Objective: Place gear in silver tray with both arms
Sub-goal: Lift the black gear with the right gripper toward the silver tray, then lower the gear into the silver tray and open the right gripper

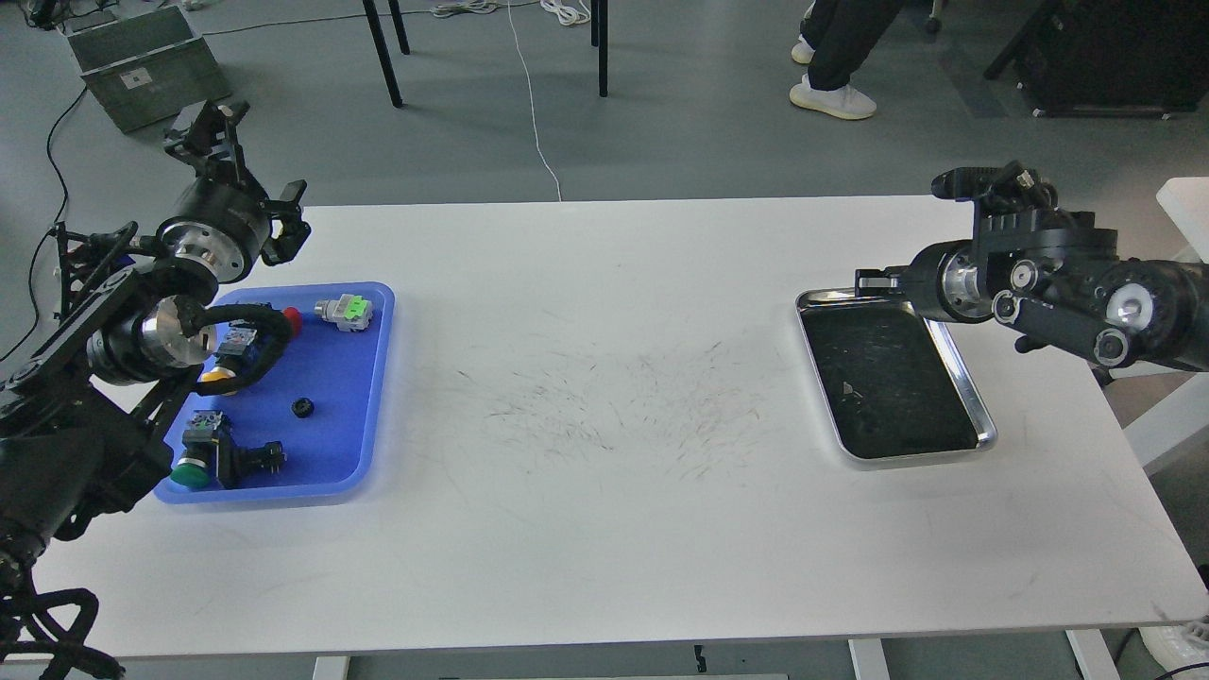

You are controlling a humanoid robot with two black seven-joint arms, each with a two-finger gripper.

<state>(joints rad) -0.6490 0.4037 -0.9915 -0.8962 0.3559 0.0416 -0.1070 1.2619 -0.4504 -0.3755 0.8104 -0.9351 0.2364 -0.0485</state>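
Note:
The silver tray (983,435) lies at the right of the white table, with only scratch marks on its dark bottom. A small black gear (302,408) lies in the blue tray (364,444) at the left, among other parts. My left gripper (247,175) is raised beyond the blue tray's far left corner. Its two claws stand apart and hold nothing. My right gripper (874,280) points left over the silver tray's far edge. Its dark fingers cannot be told apart, and nothing shows in them.
The blue tray also holds push-button switches with red (292,321), yellow (217,379) and green (191,474) caps, and a grey-green part (346,311). A person's legs (836,57), chair legs and a grey crate (142,61) are on the floor beyond the table.

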